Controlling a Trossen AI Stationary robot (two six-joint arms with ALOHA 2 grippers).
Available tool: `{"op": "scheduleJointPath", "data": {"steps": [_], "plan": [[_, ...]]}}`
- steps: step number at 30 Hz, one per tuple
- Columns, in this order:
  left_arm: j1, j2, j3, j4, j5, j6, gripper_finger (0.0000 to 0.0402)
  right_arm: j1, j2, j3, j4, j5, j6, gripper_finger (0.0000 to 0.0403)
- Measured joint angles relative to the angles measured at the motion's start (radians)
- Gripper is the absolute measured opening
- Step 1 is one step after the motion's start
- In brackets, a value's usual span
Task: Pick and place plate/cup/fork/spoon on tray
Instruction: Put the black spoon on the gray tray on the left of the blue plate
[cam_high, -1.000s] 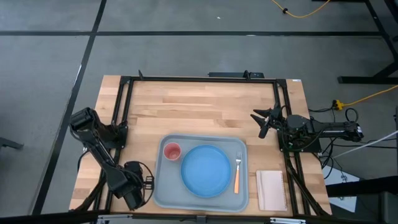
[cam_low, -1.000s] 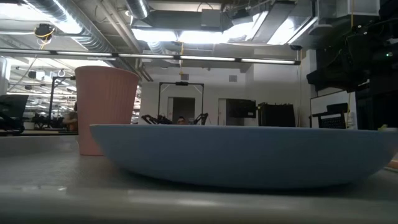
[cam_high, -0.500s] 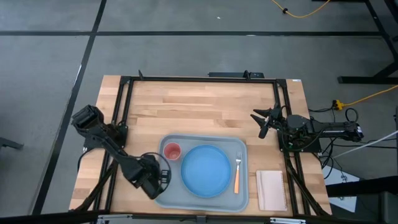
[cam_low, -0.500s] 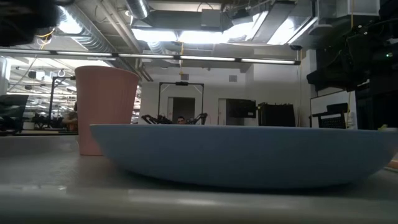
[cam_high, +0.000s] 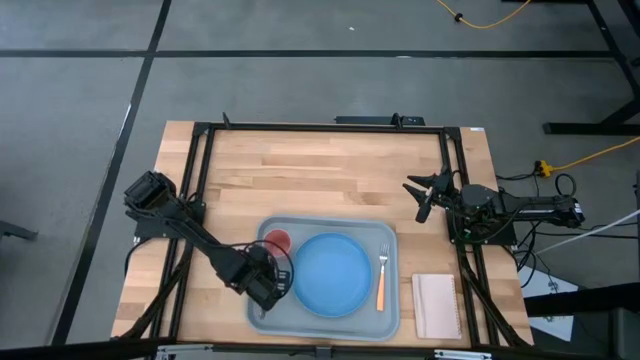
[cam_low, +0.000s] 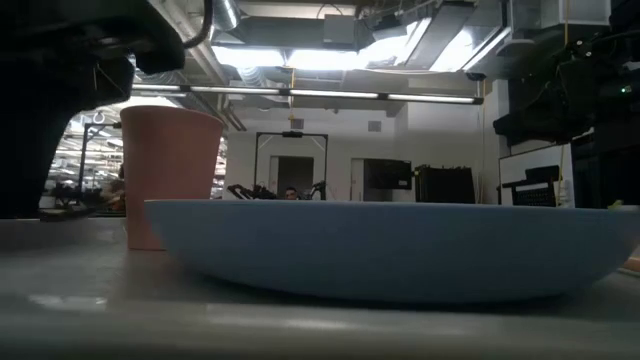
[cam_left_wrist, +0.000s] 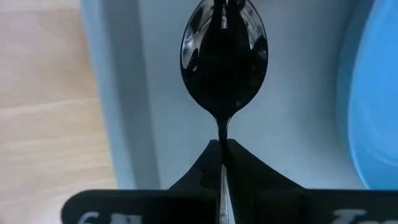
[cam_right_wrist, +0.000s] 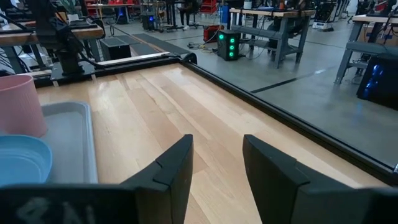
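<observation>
Colours and finishes, table scene from above

Pale blue-grey tray (cam_high: 322, 322) low centre of the high view; plain mid-blue plate (cam_high: 331, 274) on it; pink-red cup (cam_high: 277, 241) at its upper left. Orange handle, silver tines on fork (cam_high: 381, 278). Glossy silver spoon (cam_left_wrist: 224, 56) in left wrist view. White pad (cam_high: 435, 305) lower right. Light striped wood table (cam_high: 320, 170), black frame. Dark left gripper (cam_high: 268, 287) and right gripper (cam_high: 420, 193).

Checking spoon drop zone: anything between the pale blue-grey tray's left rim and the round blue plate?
Only bare tray floor below the held silver spoon, left of the plate, per left wrist view.
</observation>
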Motion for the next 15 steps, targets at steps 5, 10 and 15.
{"op": "scheduleJointPath", "data": {"steps": [5, 10, 15], "plan": [[0.003, 0.017, 0.000, 0.033, 0.009, -0.022, 0.0009, 0.000, 0.000, 0.000, 0.000, 0.000, 0.000, 0.0145], [0.003, 0.029, 0.000, 0.030, 0.011, -0.023, 0.0020, 0.000, 0.000, 0.000, 0.000, -0.001, 0.000, 0.0145], [0.003, 0.034, 0.000, 0.033, 0.011, -0.023, 0.0027, 0.000, 0.001, 0.000, 0.000, -0.002, 0.003, 0.0145]]}}
